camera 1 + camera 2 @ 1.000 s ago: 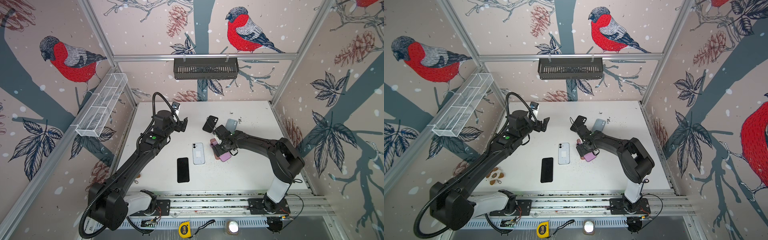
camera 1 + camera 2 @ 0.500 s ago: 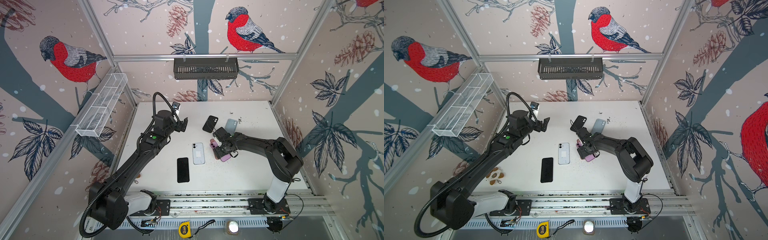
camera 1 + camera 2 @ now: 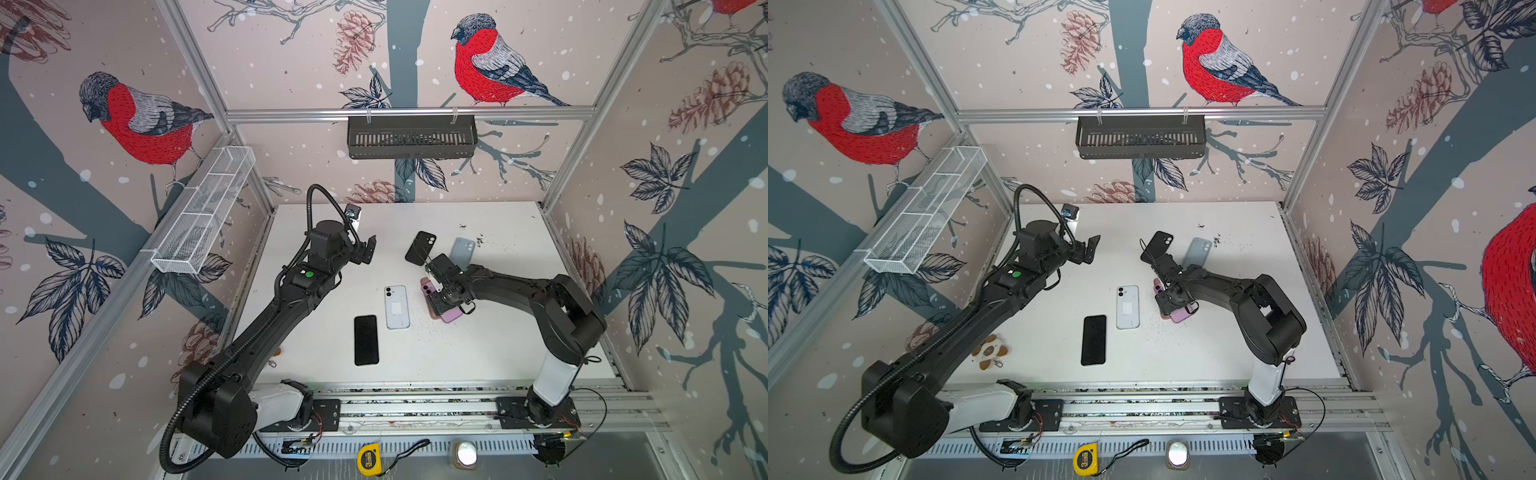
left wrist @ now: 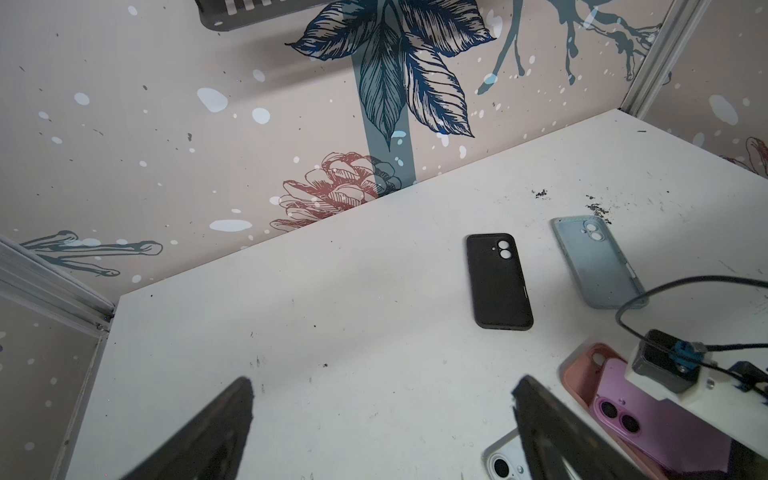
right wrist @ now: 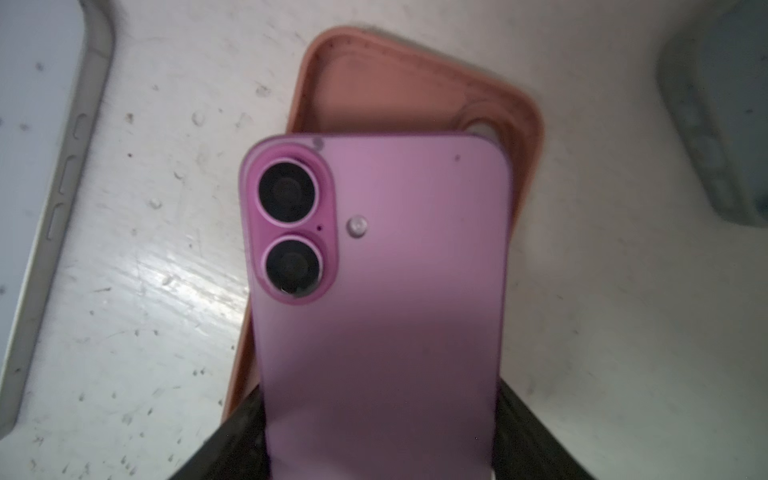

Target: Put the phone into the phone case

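Now R gripper (image 5: pixel 380 399) pinches pink phone (image 5: pixel 382 232) by its sides, partly over peach case (image 5: pixel 374 79) on worktop (image 5: pixel 145 249); L gripper (image 4: pixel 384 382) spread wide.

My left arm stretched forward, left gripper (image 3: pixel 366 252) raised, jaws wide apart, right arm folded inward, right gripper (image 3: pixel 441 300) low, angled down, jaws partly apart, perhaps pinching, unclear.

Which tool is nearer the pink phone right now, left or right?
Right. The right tool sits over the pink phone, straddling its long sides. The left tool hangs open, well away to its left in both top views.
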`<action>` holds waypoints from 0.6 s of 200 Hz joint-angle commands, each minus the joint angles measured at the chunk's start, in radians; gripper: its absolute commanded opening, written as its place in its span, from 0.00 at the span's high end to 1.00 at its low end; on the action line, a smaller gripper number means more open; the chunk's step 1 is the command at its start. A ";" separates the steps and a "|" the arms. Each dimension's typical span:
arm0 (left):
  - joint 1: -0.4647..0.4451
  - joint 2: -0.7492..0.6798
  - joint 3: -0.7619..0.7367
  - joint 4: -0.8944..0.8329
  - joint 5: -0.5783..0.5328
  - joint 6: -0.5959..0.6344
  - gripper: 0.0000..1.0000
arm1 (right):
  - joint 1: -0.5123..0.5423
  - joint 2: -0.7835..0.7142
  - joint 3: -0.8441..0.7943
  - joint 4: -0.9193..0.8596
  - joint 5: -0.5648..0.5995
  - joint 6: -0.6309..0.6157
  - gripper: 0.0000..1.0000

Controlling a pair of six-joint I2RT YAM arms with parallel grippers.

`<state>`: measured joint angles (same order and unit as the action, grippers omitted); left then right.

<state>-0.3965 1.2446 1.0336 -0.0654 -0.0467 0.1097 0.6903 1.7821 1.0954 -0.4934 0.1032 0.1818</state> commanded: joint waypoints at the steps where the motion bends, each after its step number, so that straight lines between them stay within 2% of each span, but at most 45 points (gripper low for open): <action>1: -0.002 -0.022 -0.011 0.030 0.102 0.008 0.05 | 0.016 -0.040 0.012 -0.003 0.072 -0.001 0.32; 47: -0.003 -0.074 -0.072 0.124 0.302 -0.042 0.06 | 0.149 -0.143 0.023 -0.052 0.240 -0.011 0.33; 67: -0.002 -0.023 -0.042 0.110 0.444 -0.082 0.13 | 0.233 -0.226 -0.010 -0.045 0.292 -0.025 0.33; 85: -0.003 0.039 -0.001 0.112 0.576 -0.174 0.19 | 0.317 -0.329 -0.062 -0.018 0.321 -0.037 0.33; 106: -0.011 0.103 0.057 0.092 0.715 -0.312 0.21 | 0.408 -0.448 -0.117 0.003 0.371 -0.032 0.32; 120: -0.010 0.114 0.035 0.142 0.788 -0.425 0.21 | 0.442 -0.514 -0.139 0.008 0.403 -0.020 0.32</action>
<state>-0.4049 1.3361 1.0679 0.0120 0.5175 -0.1013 1.0889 1.3533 0.9852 -0.5175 0.3965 0.1547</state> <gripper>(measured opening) 0.786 0.734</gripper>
